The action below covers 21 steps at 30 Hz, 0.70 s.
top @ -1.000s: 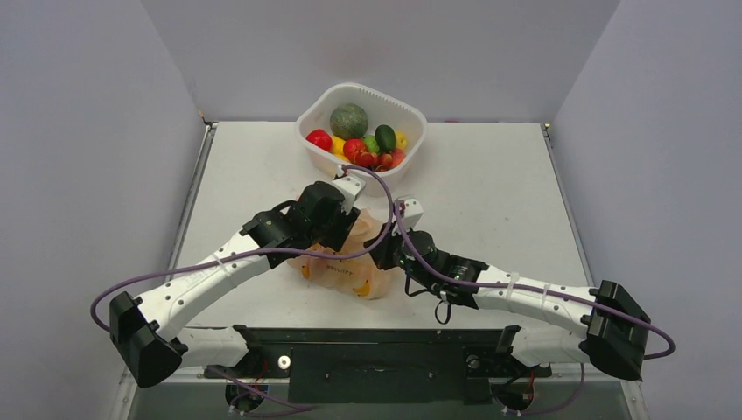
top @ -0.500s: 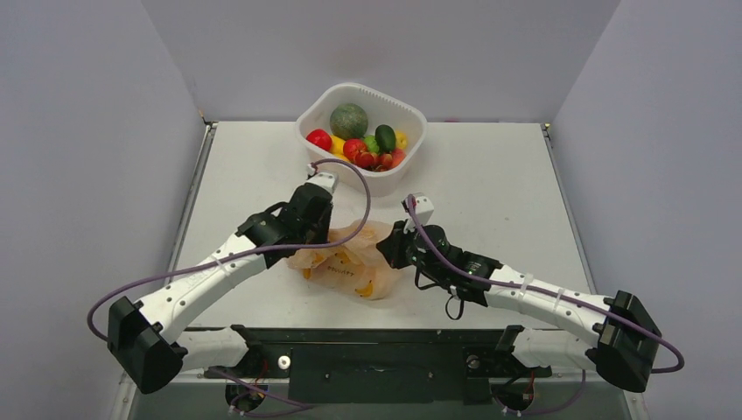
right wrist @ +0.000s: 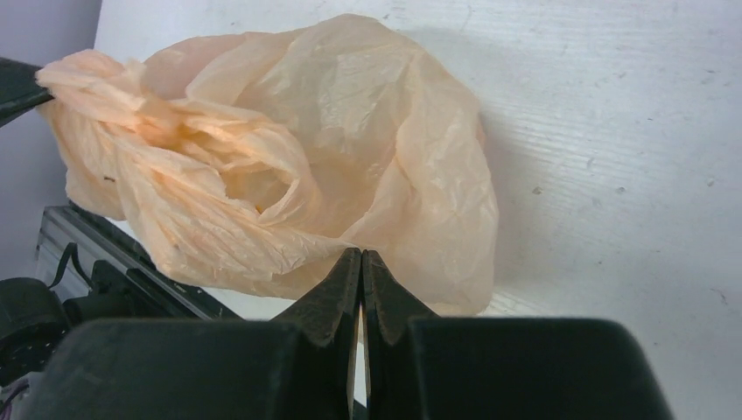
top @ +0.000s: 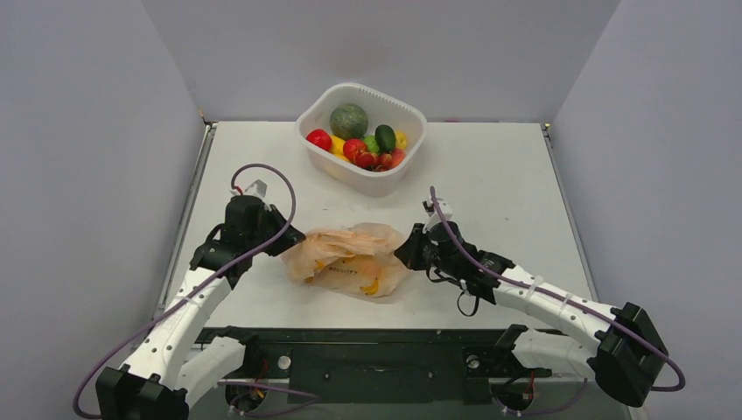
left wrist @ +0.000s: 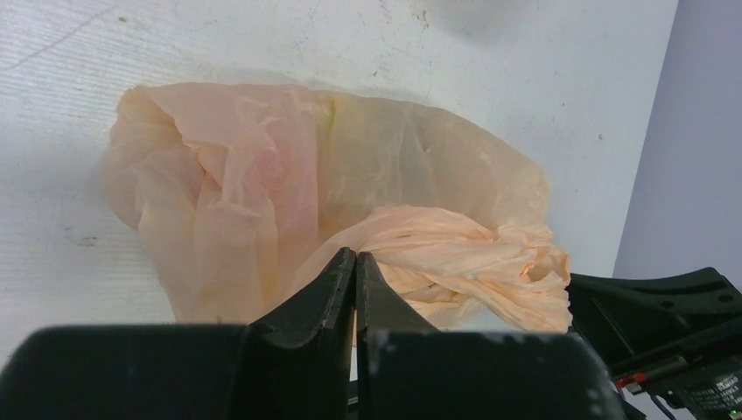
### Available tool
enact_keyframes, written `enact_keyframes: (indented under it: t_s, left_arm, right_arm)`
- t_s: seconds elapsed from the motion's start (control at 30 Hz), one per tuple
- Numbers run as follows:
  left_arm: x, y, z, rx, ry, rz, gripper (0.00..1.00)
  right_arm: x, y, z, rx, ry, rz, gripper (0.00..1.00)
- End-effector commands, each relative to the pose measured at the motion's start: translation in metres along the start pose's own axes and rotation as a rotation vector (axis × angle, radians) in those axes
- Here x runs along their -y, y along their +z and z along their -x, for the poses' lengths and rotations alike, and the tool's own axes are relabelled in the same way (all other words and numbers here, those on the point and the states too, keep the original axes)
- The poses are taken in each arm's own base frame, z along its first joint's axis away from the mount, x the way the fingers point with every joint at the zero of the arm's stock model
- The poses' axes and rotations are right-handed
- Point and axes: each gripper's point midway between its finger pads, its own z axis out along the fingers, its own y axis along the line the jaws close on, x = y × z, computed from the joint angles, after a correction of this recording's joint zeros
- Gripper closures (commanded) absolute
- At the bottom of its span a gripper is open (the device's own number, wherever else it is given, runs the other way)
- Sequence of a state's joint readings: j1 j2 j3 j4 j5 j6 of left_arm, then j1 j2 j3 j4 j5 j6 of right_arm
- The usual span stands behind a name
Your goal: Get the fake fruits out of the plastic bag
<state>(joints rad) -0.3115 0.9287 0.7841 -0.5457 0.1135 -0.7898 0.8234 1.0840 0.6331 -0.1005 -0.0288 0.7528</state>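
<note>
Tabletop (top: 490, 175): both claws (left wrist: 355, 255) (right wrist: 361, 255) tight on plastic bag (top: 350, 261)

White plastic tub (top: 366, 180) on a pale table (top: 499, 188), grey walls (top: 367, 44) around.
The rounded-square tub stands near the table's far edge; a large dark-green melon (top: 348, 120) sits at its back.

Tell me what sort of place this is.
Probably a robot lab test cell: a white table boxed in by plain walls, a left arm and right arm bolted at its near edge, and only props on it, a tub of toy fruit and a plastic bag.
</note>
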Motion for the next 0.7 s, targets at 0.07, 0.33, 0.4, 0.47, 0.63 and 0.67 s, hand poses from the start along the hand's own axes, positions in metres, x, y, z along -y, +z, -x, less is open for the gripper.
enact_keyframes:
  t_s: [0.07, 0.33, 0.4, 0.47, 0.63, 0.67]
  left_arm:
    - [0.018, -0.011, 0.019, 0.081, 0.01, -0.145, 1.0]
    - [0.036, -0.017, 0.01, 0.052, 0.07, -0.284, 1.0]
    - [0.04, -0.018, 0.006, 0.031, 0.062, -0.312, 1.0]
    - [0.046, -0.019, -0.001, -0.004, 0.051, -0.36, 1.0]
    - [0.051, -0.023, -0.008, -0.029, 0.04, -0.412, 1.0]
    - [0.053, -0.024, -0.009, -0.034, 0.04, -0.422, 1.0]
  right_arm:
    - [0.02, -0.002, 0.008, 0.008, -0.001, -0.035, 1.0]
    - [0.025, -0.011, 0.014, 0.039, -0.078, -0.043, 1.0]
    - [0.023, -0.017, 0.023, 0.044, -0.107, -0.056, 1.0]
    - [0.014, -0.024, 0.034, 0.032, -0.155, -0.054, 1.0]
    - [-0.011, -0.044, 0.056, 0.05, -0.256, -0.032, 0.76]
    - [-0.025, -0.049, 0.066, 0.078, -0.277, -0.018, 0.71]
